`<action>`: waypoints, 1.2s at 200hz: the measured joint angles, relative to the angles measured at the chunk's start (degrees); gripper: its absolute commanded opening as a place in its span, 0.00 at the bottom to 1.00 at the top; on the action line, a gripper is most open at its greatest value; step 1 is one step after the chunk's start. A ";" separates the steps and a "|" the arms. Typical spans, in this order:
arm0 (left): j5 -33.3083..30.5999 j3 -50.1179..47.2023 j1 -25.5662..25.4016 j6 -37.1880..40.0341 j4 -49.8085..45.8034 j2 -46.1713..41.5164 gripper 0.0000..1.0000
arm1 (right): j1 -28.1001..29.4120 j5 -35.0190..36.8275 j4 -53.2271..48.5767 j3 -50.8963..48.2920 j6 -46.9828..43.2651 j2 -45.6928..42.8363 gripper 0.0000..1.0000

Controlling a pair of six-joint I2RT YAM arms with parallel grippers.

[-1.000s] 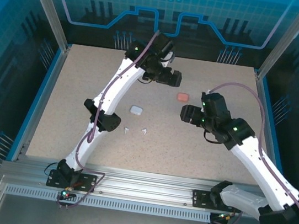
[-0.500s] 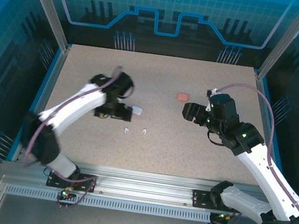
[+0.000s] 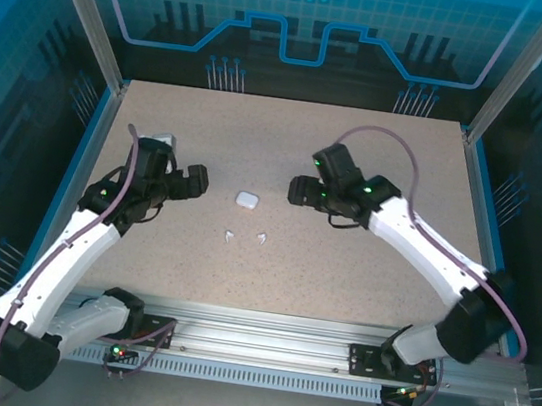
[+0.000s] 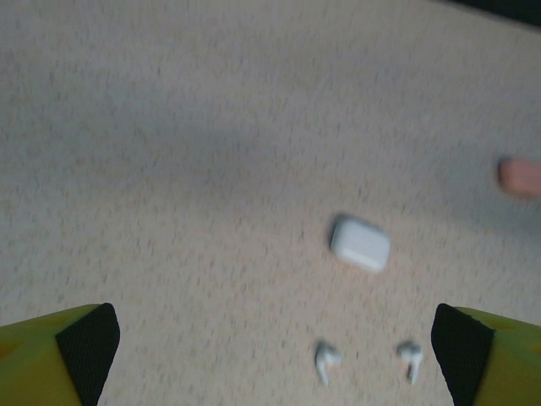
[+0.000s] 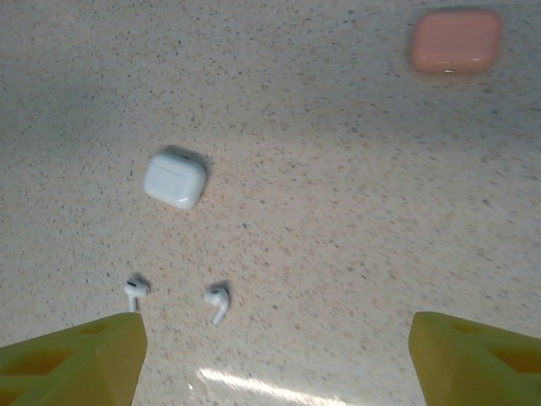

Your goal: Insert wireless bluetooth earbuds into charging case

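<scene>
The left gripper (image 4: 275, 342) stands wide open and empty, its yellow fingers (image 4: 80, 351) at the two lower corners of its wrist view with the earbuds in view between them. Just ahead of it lie two white earbuds (image 4: 325, 362), side by side, apart from each other and untouched. Beyond them sits the white case (image 4: 360, 243), closed, and further off to the right a blurred edge of the pink case (image 4: 518, 178).

The right gripper (image 5: 275, 355) is also spread open, holding nothing. Its wrist view has the earbuds (image 5: 218, 302) nearest, the white case (image 5: 175, 178) past them to the left, and the pink case (image 5: 455, 40), closed, well apart at the upper right.

From above, the left gripper (image 3: 196, 181) and right gripper (image 3: 297, 189) face each other across the white case (image 3: 246, 200). The earbuds (image 3: 262, 236) lie on the table nearer the arm bases, outside both cases.
</scene>
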 measured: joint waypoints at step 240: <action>9.01 -7.06 14.78 -6.19 29.05 4.28 0.99 | 7.72 5.84 -24.63 64.30 16.37 62.27 0.78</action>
